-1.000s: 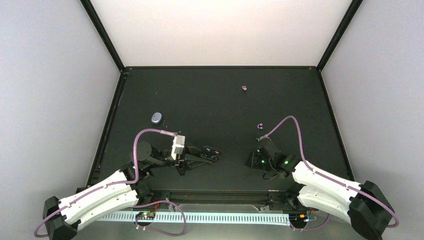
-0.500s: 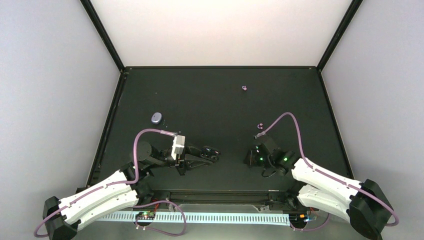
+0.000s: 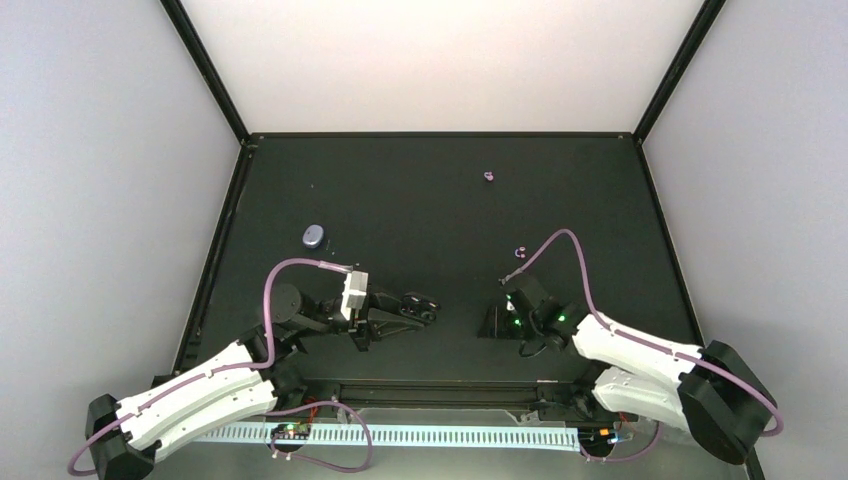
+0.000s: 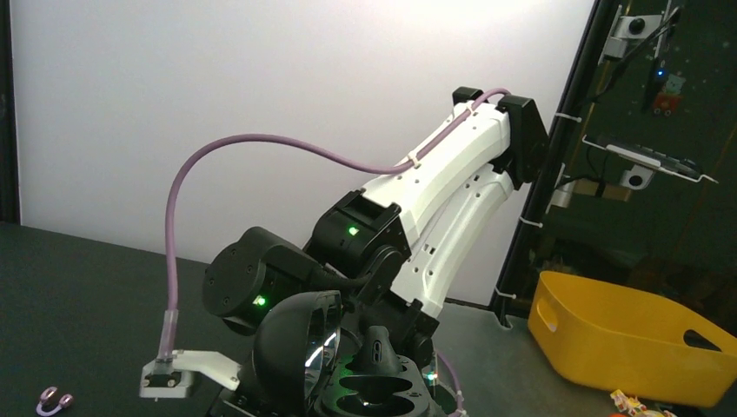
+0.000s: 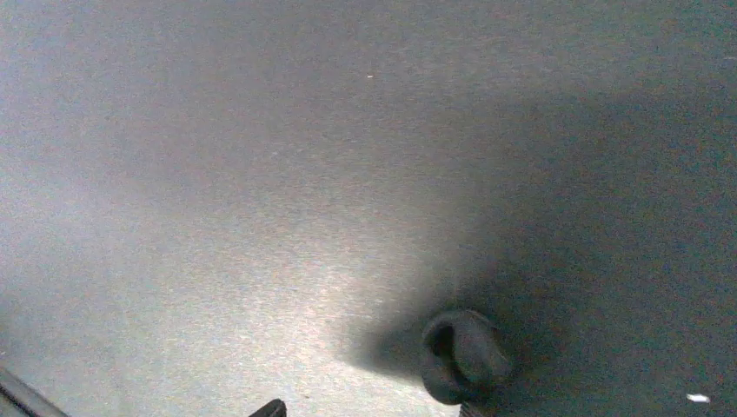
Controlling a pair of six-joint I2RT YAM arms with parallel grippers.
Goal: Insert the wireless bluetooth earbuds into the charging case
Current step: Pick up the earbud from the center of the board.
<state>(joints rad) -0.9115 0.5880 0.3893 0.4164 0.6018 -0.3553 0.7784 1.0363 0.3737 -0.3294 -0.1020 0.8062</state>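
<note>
The charging case [image 3: 313, 236] is black and open, held in my left gripper. A grey-lavender pebble lies on the black table at the left, far from both grippers. One purple earbud [image 3: 488, 177] lies near the back. The other earbud [image 3: 519, 251] lies just beyond the right arm's cable and also shows in the left wrist view [image 4: 54, 400]. My left gripper [image 3: 432, 303] lies low, points right and holds the case; the case shows in its wrist view [image 4: 379, 343]. My right gripper [image 3: 493, 322] points down at bare table, its tips apart at the bottom edge of its wrist view [image 5: 370, 410].
A small black ring-like bit [image 5: 461, 356] lies on the table by the right gripper's right fingertip. A yellow bin [image 4: 626, 334] stands off the table beyond the right arm. Black frame posts rise at the table's back corners.
My right arm has shifted its gripper slightly to the left. The left arm, the case and both earbuds have not moved.
</note>
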